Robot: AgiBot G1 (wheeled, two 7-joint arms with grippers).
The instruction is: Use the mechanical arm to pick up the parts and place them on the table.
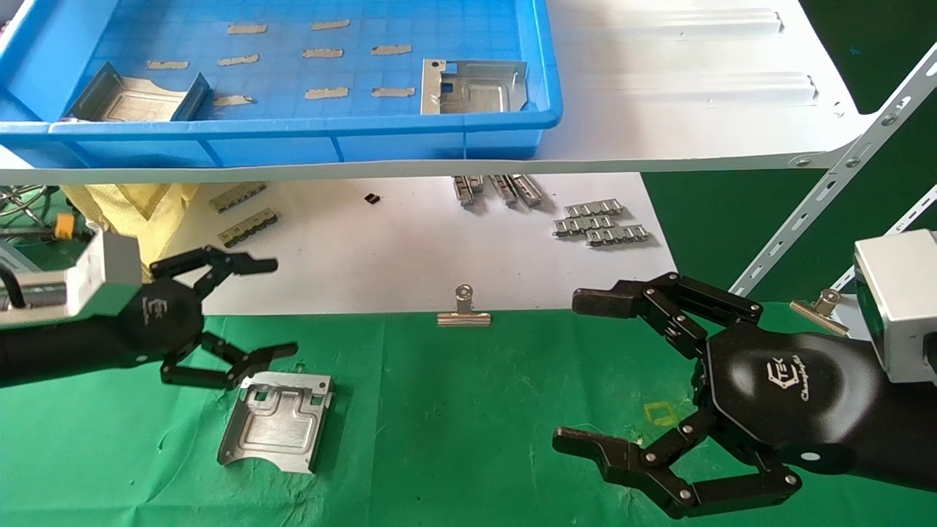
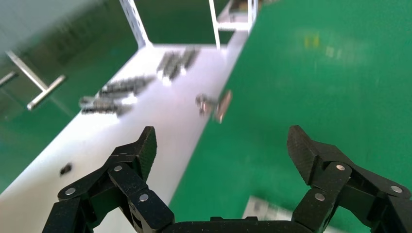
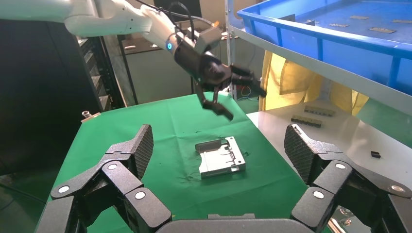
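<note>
Hovering above the table (image 1: 468, 424), the left gripper (image 1: 252, 311) is spreading its black fingers (image 1: 241, 265) wide and gripping nothing. It is hanging at the near edge of the white sheet (image 1: 410, 249), just above and slightly behind one part (image 1: 277, 420). That part is lying flat on the green cloth, recess facing up, one flange toward the gripper; not touching the fingers as far as the head view shows. In the right wrist view the same part (image 3: 221, 156) is sitting clear of the left gripper (image 3: 240, 97), which is floating in the air over it.

The right gripper (image 1: 585, 373) is waiting high over the table's right side, fingers also splayed fully apart, nothing between them. A small yellow square mark (image 1: 662, 414) is showing on the cloth between its finger rows.

Two more parts are resting in the blue tray (image 1: 307, 135) on the white shelf (image 1: 695, 88): one (image 1: 139, 99) at the tray's left end, the other (image 1: 472, 86) near its right wall. Small grey strips (image 1: 322, 53) are scattered over the tray floor.

On the white sheet, grey ridged strips (image 1: 600, 223) are lying in groups. A binder clip (image 1: 463, 311) is clamping the sheet's near edge, and another clip (image 1: 820, 307) is sitting by the right wrist.

The left wrist view is showing the open left fingers (image 2: 141, 150) over the sheet-cloth border.
</note>
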